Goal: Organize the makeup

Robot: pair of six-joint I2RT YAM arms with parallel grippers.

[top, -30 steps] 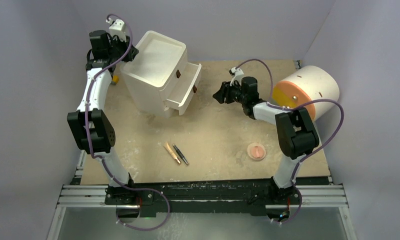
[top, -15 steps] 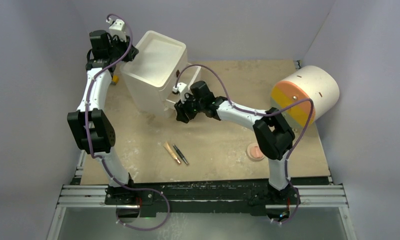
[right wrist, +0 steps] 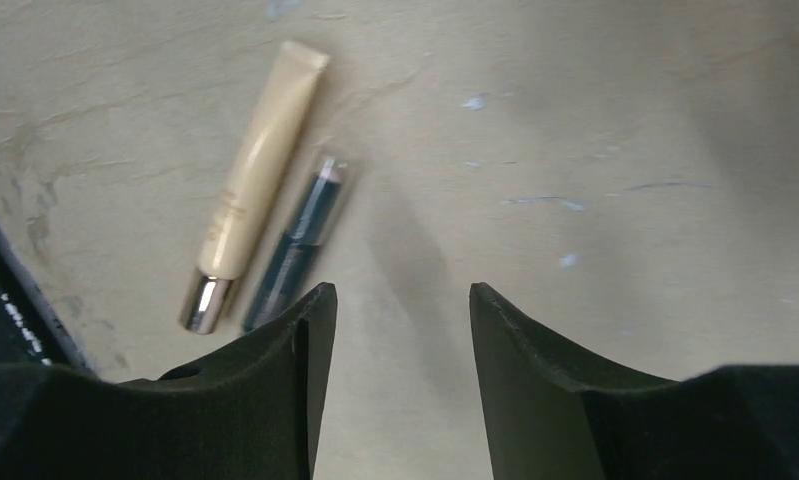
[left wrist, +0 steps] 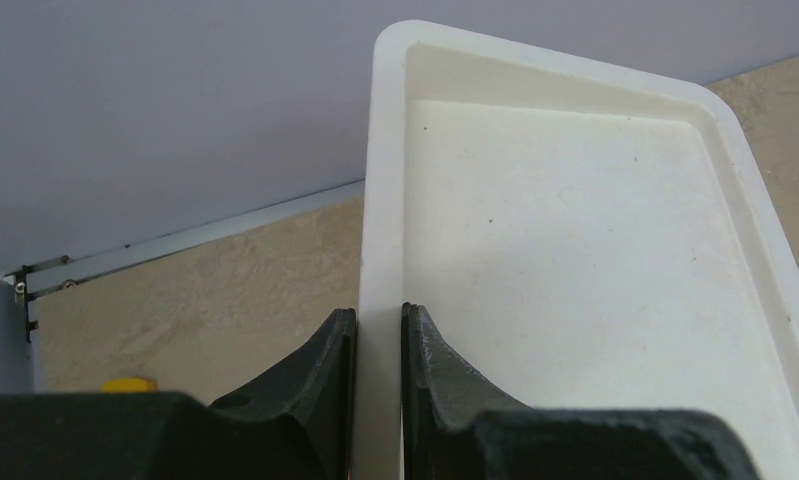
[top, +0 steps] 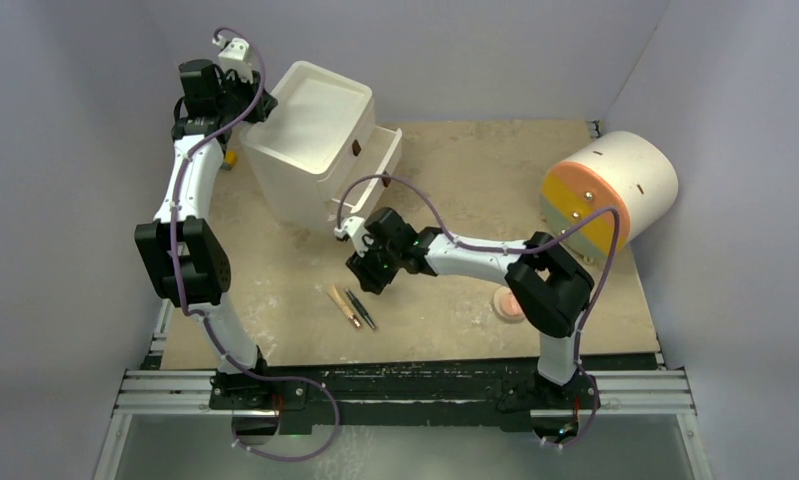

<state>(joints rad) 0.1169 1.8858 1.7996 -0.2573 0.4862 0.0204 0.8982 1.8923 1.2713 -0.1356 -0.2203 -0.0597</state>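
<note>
The right end effector [right wrist: 399, 298] hangs released and empty just over the tabletop [right wrist: 625, 150], with only bare surface between its dark fingers. The two sticks lie side by side, nearly touching, ahead of it and out beyond one finger rather than between the two. The tan stick [right wrist: 260, 190] is a smooth cream tube with a shiny metal cap at the end nearest that finger. The dark stick [right wrist: 300, 240] is thinner, with a glossy barrel. The step in hand looks like picking one up. To do it well, the end effector should slide sideways over them, turn to straddle a single stick across its width, and drop low before closing; both are slick and round, likely to roll, and close enough that a careless pinch would catch the pair. The tabletop is matte beige, scuffed and flecked with white. Back beside the arm's elbow the pink compact [top: 504, 303] peeks out, round and flat. Farthest off, the left end effector [left wrist: 378, 318] is clenched on the raised rim of the white cabinet [left wrist: 575, 250], which is hard, smooth plastic, apparently steadying it while a drawer [top: 380, 152] stands pulled out.
</note>
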